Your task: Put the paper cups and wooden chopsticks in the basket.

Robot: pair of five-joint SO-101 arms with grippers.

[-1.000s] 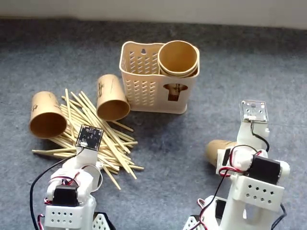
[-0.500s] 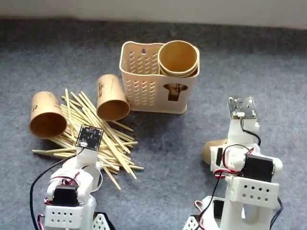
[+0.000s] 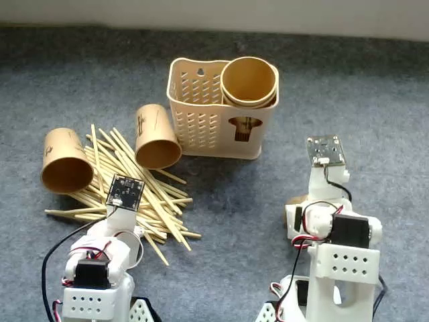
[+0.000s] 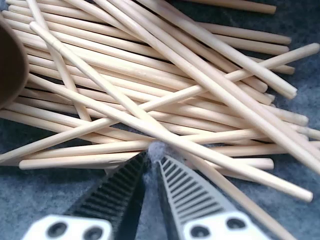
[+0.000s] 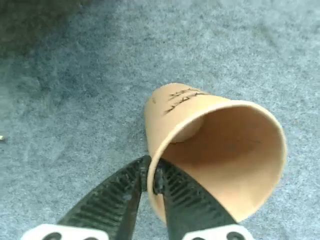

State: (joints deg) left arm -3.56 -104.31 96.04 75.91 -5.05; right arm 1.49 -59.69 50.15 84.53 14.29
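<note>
A cream basket (image 3: 201,124) stands at the back with stacked paper cups (image 3: 249,80) in its right compartment. Two paper cups (image 3: 66,161) (image 3: 157,137) lie on their sides at the left, beside a pile of wooden chopsticks (image 3: 137,184). My left gripper (image 4: 151,157) hovers shut just over the chopsticks (image 4: 165,85), holding nothing that I can see. My right gripper (image 5: 151,167) is shut on the rim wall of another paper cup (image 5: 215,145), which it holds up off the carpet. That cup (image 3: 297,200) peeks out under the right arm.
Grey carpet (image 3: 228,194) covers the whole surface, with bare room between the chopstick pile and the right arm. The rim of a lying cup (image 4: 9,60) sits close beside the left gripper. A pale wall runs along the back.
The right arm has swung to the left with the cup in its gripper, and the cup is now mostly hidden beneath it. The left arm has stayed still.
</note>
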